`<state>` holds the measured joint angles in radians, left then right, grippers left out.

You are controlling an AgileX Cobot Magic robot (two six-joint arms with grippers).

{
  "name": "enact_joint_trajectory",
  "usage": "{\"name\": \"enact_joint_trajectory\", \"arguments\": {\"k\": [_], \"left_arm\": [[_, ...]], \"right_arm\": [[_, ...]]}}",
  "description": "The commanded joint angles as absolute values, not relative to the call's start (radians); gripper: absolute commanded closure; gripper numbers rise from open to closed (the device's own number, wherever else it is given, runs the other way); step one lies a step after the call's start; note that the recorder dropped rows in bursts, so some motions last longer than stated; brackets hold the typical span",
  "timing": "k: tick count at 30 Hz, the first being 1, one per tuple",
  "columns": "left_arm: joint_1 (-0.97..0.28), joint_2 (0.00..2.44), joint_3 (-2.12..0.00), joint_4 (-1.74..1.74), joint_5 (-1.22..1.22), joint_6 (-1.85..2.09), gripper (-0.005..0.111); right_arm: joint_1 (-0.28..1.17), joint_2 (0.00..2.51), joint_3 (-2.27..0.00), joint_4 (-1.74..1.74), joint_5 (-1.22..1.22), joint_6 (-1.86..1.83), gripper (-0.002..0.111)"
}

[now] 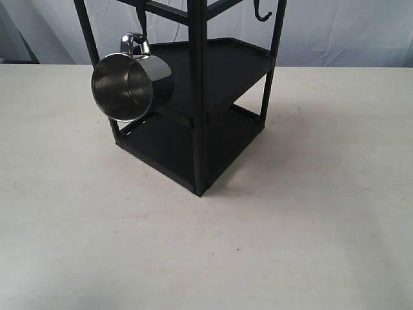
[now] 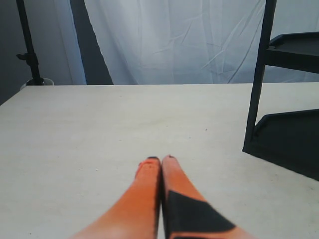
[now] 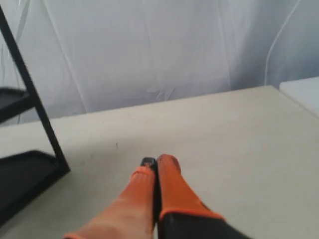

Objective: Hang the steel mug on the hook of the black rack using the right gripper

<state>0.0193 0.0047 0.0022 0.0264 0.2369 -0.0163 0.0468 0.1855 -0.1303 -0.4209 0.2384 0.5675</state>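
The steel mug (image 1: 131, 79) hangs by its looped handle (image 1: 135, 42) at the left side of the black rack (image 1: 200, 103), its open mouth tilted toward the camera. What the handle rests on is hidden behind it. A free hook (image 1: 262, 14) curls at the rack's top right. Neither gripper shows in the exterior view. In the left wrist view my left gripper (image 2: 160, 159) is shut, with nothing between its orange fingers, well above the table. In the right wrist view my right gripper (image 3: 156, 161) is shut and empty too, away from the rack.
The pale table (image 1: 310, 213) spreads round the rack. The left wrist view shows a rack post (image 2: 259, 74) and lower shelf (image 2: 291, 139). A rack post (image 3: 35, 99) stands in the right wrist view. White curtain (image 3: 159, 50) hangs behind; a light stand (image 2: 30, 45) stands off the table.
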Motion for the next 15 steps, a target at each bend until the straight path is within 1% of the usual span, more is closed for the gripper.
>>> {"name": "enact_joint_trajectory", "arguments": {"k": [1,6,15], "left_arm": [[0.018,0.000,0.000,0.028,0.231,-0.017,0.105],[0.018,0.000,0.000,0.028,0.231,-0.017,0.105],[0.018,0.000,0.000,0.028,0.231,-0.017,0.105]], "right_arm": [[0.042,0.136,-0.052,-0.013,0.252,0.109,0.109],[0.041,0.086,0.000,0.014,0.252,0.083,0.109],[0.041,0.062,0.000,0.016,0.299,0.056,0.109]]}}
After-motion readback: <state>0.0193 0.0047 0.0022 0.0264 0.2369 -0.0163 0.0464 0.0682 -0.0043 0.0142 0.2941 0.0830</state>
